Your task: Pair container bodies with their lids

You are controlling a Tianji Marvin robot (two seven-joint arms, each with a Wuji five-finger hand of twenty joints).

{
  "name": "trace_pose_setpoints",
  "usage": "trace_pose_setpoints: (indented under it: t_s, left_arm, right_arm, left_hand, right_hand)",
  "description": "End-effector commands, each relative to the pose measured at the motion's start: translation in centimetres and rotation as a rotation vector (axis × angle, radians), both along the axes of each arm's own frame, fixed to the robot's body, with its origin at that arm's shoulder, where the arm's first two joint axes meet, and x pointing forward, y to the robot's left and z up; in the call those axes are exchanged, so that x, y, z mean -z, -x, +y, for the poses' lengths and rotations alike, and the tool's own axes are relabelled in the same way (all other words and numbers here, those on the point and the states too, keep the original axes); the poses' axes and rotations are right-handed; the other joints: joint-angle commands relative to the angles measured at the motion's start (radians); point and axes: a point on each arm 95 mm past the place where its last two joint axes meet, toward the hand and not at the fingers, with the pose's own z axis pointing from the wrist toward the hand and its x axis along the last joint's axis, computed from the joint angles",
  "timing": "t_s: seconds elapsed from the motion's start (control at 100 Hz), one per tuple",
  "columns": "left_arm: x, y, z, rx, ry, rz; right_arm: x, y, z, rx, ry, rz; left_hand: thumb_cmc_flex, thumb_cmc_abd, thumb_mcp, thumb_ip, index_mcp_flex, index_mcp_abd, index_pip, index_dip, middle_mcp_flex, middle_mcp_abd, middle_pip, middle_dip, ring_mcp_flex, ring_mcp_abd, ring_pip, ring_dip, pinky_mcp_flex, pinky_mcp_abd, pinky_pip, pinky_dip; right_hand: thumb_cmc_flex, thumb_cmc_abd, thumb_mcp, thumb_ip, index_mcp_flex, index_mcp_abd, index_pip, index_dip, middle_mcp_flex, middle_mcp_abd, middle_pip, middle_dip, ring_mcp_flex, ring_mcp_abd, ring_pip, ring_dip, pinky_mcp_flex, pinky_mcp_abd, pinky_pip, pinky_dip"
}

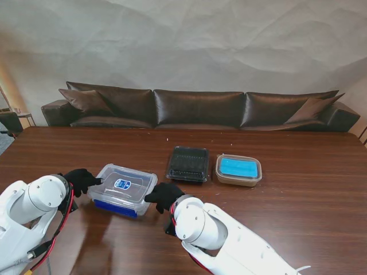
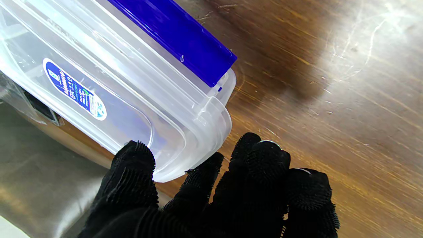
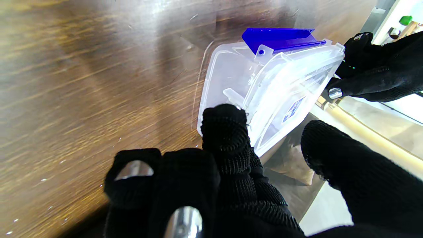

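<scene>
Clear container (image 1: 123, 189) with lid on, blue clip along side nearest me, sits on table (image 1: 298, 217) between both hands. I see left hand (image 1: 81, 180) at its left end, thumb on lid, fingertips (image 2: 201, 168) touching corner rim. Right hand (image 1: 164, 195) at right end, one finger pressed to wall; grip either side unclear. Farther right: black container (image 1: 187, 164), then brown container with blue lid (image 1: 238, 169), side by side.

Clear container (image 2: 109, 82) cut off by left wrist view edge; label (image 2: 74, 89) text too blurry to read.
</scene>
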Motion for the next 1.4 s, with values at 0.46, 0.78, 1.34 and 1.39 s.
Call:
trace_pose_setpoints:
  t_s: [0.46, 0.78, 1.34, 1.39]
  left_arm:
    - [0.5, -1.6, -0.5, 0.056, -0.006, 0.060]
    - [-0.2, -3.1, -0.9, 0.091, -0.030, 0.053]
    - [-1.0, -4.4, -1.2, 0.141, -0.079, 0.046]
    - [-1.1, -4.5, -1.1, 0.145, -0.083, 0.048]
  right_arm:
    - [1.8, 1.9, 0.4, -0.005, -0.034, 0.075]
    - [2.1, 3.4, 0.6, -0.020, -0.067, 0.090]
    - [2.0, 4.2, 0.2, -0.033, -0.083, 0.078]
    - [1.9, 4.0, 0.2, -0.032, -0.079, 0.071]
  left_hand:
    - [0.017, 0.039, -0.013, 0.026, 0.023, -0.116, 0.037, 0.011, 0.019, 0.012, -0.020, 0.006, -0.060, 0.054, -0.082, -0.011, -0.068, -0.001, -0.052, 0.021]
    - [0.016, 0.034, -0.013, 0.026, -0.001, -0.136, 0.030, 0.009, -0.002, -0.001, -0.073, -0.071, -0.206, 0.096, -0.440, -0.166, -0.222, -0.022, -0.183, -0.108]
    - [0.020, 0.027, -0.013, 0.025, -0.024, -0.164, 0.024, 0.005, -0.021, -0.011, -0.088, -0.091, -0.279, 0.096, -0.635, -0.262, -0.307, -0.042, -0.243, -0.213]
    - [0.020, 0.027, -0.013, 0.025, -0.027, -0.166, 0.023, 0.004, -0.020, -0.013, -0.090, -0.095, -0.277, 0.095, -0.640, -0.266, -0.308, -0.041, -0.246, -0.217]
  right_hand:
    - [-0.042, 0.025, -0.001, 0.016, 0.012, -0.091, -0.024, -0.006, 0.088, 0.057, -0.008, -0.012, 0.005, -0.121, 0.073, -0.010, 0.389, 0.020, 0.167, 0.008]
    - [-0.041, 0.028, -0.002, 0.016, 0.022, -0.089, -0.018, -0.004, 0.088, 0.060, -0.012, -0.014, 0.004, -0.117, 0.072, -0.011, 0.388, 0.021, 0.166, 0.008]
    - [-0.040, 0.025, -0.003, 0.016, 0.019, -0.087, -0.018, -0.004, 0.087, 0.062, -0.015, -0.015, 0.004, -0.115, 0.072, -0.011, 0.388, 0.029, 0.163, 0.007]
    - [-0.040, 0.024, -0.003, 0.016, 0.016, -0.091, -0.019, -0.005, 0.086, 0.062, -0.016, -0.016, 0.004, -0.115, 0.072, -0.011, 0.388, 0.029, 0.163, 0.007]
